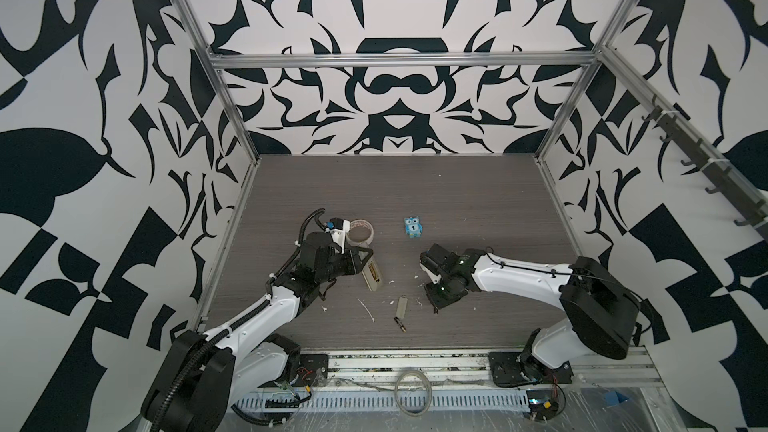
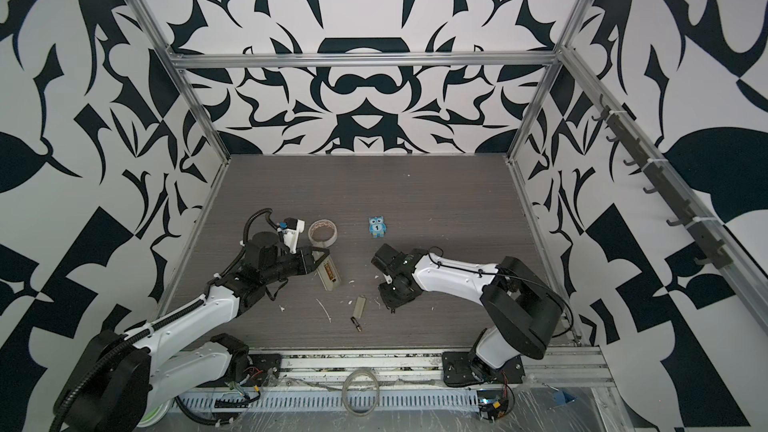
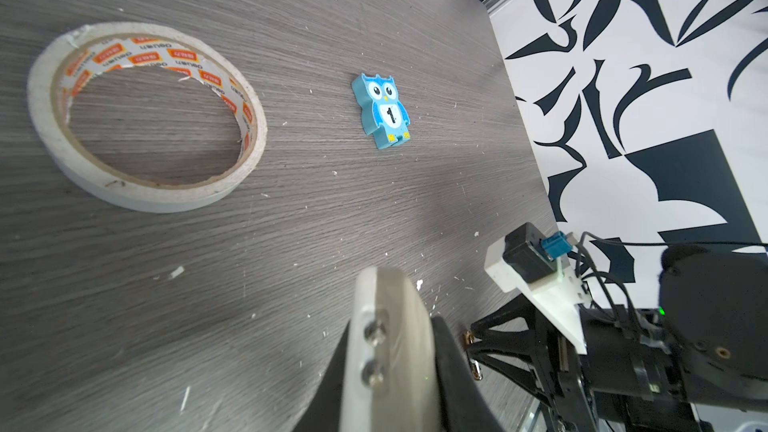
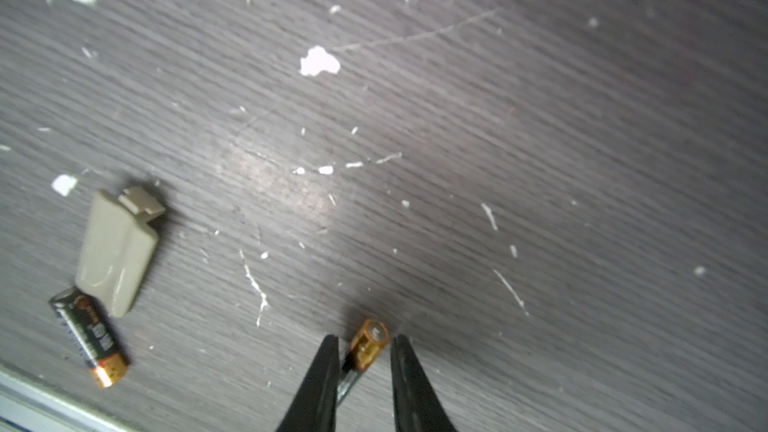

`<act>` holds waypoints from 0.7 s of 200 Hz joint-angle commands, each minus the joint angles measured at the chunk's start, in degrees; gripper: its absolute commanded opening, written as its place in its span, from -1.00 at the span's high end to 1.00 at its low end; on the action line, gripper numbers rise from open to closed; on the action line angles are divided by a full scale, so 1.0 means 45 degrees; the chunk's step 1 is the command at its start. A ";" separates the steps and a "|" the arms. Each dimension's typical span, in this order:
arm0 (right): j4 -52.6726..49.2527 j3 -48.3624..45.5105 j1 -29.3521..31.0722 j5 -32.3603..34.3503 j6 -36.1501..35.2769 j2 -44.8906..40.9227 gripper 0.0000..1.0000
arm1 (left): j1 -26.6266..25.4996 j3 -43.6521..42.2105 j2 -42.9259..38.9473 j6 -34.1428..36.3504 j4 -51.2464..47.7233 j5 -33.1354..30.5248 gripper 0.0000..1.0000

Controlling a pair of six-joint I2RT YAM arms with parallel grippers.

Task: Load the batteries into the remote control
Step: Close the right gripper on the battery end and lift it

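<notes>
The right pincer (image 4: 361, 340) has its jaws narrow, straddling one battery (image 4: 369, 342) on the table (image 4: 498, 118); whether it is clamped cannot be told. Expect the battery to be light, rigid, smooth and prone to rolling: grip it mid-body. The second battery (image 4: 89, 336) and loose cover (image 4: 116, 251) lie well aside. The left pincer (image 3: 390, 367) is closed on the remote (image 1: 372, 277); tape (image 1: 360, 231) and owl (image 1: 412, 227) beyond it do not obstruct.

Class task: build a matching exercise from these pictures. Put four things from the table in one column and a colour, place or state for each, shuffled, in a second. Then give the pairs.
Things
1. tape roll
2. owl
3. remote control
4. battery cover

Descriptions
A. blue
B. lies beside a loose battery
C. gripped in the left arm's jaws
D. white ring, orange print inside

Pairs: 1-D, 2-A, 3-C, 4-B
</notes>
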 commanded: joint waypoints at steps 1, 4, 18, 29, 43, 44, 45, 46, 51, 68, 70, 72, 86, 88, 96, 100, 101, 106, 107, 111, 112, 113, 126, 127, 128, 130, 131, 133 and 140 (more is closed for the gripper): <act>0.0087 -0.0026 0.0071 0.0089 0.0011 -0.0051 0.53 | 0.0055 -0.0107 -0.0220 -0.0039 0.0430 0.0224 1.00; 0.0083 -0.0035 0.0071 0.0113 0.0012 -0.0036 0.53 | 0.0063 -0.0083 -0.0205 -0.0046 0.0426 0.0211 1.00; 0.0158 -0.0016 0.0067 0.0071 -0.0010 0.0008 0.57 | 0.0064 -0.0041 -0.0185 -0.0047 0.0385 0.0226 1.00; 0.0201 -0.0006 0.0055 0.0066 -0.0024 0.0033 0.59 | 0.0064 -0.0027 -0.0183 -0.0047 0.0329 0.0211 1.00; 0.0215 0.0012 0.0089 0.0049 -0.0033 0.0056 0.63 | 0.0064 -0.0029 -0.0203 -0.0046 0.0300 0.0183 1.00; 0.0207 0.0003 0.0080 0.0059 -0.0041 0.0062 0.63 | 0.0064 -0.0029 -0.0203 -0.0056 0.0292 0.0185 1.00; 0.0203 -0.0002 0.0085 0.0064 -0.0045 0.0054 0.64 | 0.0064 -0.0029 -0.0203 -0.0061 0.0297 0.0186 1.00; 0.0202 0.0006 0.0078 0.0057 -0.0047 0.0051 0.64 | 0.0064 -0.0029 -0.0213 -0.0064 0.0290 0.0176 1.00; 0.0177 0.0013 0.0090 0.0059 -0.0051 0.0049 0.65 | 0.0059 -0.0029 -0.0221 -0.0064 0.0283 0.0170 1.00; 0.0087 -0.0001 0.0120 0.0106 -0.0115 0.0083 0.67 | 0.0061 -0.0093 -0.0297 -0.0088 0.0290 0.0131 1.00; 0.0069 0.0015 0.0127 0.0123 -0.0110 0.0085 0.67 | 0.0063 -0.0104 -0.0310 -0.0086 0.0295 0.0143 1.00; 0.0064 0.0019 0.0114 0.0137 -0.0133 0.0096 0.67 | 0.0064 -0.0107 -0.0332 -0.0086 0.0276 0.0147 1.00; -0.0049 0.0071 0.0111 0.0211 -0.0191 0.0155 0.68 | 0.0064 -0.0143 -0.0389 -0.0086 0.0273 0.0129 1.00; -0.0068 0.0072 0.0110 0.0222 -0.0212 0.0162 0.68 | 0.0049 -0.0146 -0.0396 -0.0086 0.0266 0.0143 1.00; -0.0140 0.0134 0.0114 0.0253 -0.0261 0.0222 0.68 | 0.0063 -0.0160 -0.0422 -0.0086 0.0279 0.0145 1.00; -0.0167 0.0164 0.0118 0.0264 -0.0281 0.0261 0.68 | 0.0064 -0.0166 -0.0418 -0.0086 0.0271 0.0143 1.00; -0.0179 0.0157 0.0124 0.0274 -0.0292 0.0261 0.68 | 0.0064 -0.0166 -0.0418 -0.0086 0.0267 0.0145 1.00; -0.0207 0.0184 0.0112 0.0316 -0.0355 0.0296 0.68 | 0.0063 -0.0166 -0.0438 -0.0086 0.0265 0.0144 1.00; -0.0228 0.0186 0.0121 0.0320 -0.0358 0.0298 0.68 | 0.0054 -0.0166 -0.0438 -0.0086 0.0264 0.0136 1.00; -0.0247 0.0226 0.0117 0.0332 -0.0387 0.0322 0.67 | 0.0062 -0.0184 -0.0440 -0.0086 0.0264 0.0143 1.00; -0.0258 0.0237 0.0113 0.0337 -0.0394 0.0331 0.68 | 0.0063 -0.0185 -0.0449 -0.0086 0.0273 0.0145 1.00; -0.0264 0.0242 0.0112 0.0340 -0.0398 0.0336 0.68 | 0.0063 -0.0185 -0.0453 -0.0086 0.0278 0.0147 1.00; -0.0419 0.0369 0.0110 0.0422 -0.0487 0.0461 0.68 | 0.0064 -0.0202 -0.0427 -0.0086 0.0322 0.0166 1.00; -0.0422 0.0377 0.0120 0.0432 -0.0493 0.0469 0.68 | 0.0054 -0.0213 -0.0432 -0.0086 0.0322 0.0166 1.00; -0.0443 0.0381 0.0115 0.0436 -0.0496 0.0463 0.68 | 0.0059 -0.0219 -0.0425 -0.0086 0.0322 0.0167 1.00; -0.0469 0.0408 0.0111 0.0449 -0.0498 0.0469 0.68 | 0.0058 -0.0218 -0.0420 -0.0086 0.0342 0.0167 1.00; -0.0476 0.0425 0.0111 0.0455 -0.0508 0.0473 0.68 | 0.0051 -0.0221 -0.0419 -0.0076 0.0351 0.0157 1.00; -0.0492 0.0439 0.0110 0.0464 -0.0525 0.0486 0.68 | 0.0056 -0.0234 -0.0418 -0.0083 0.0354 0.0155 1.00; -0.0522 0.0477 0.0124 0.0494 -0.0551 0.0514 0.67 | 0.0054 -0.0244 -0.0402 -0.0086 0.0379 0.0166 1.00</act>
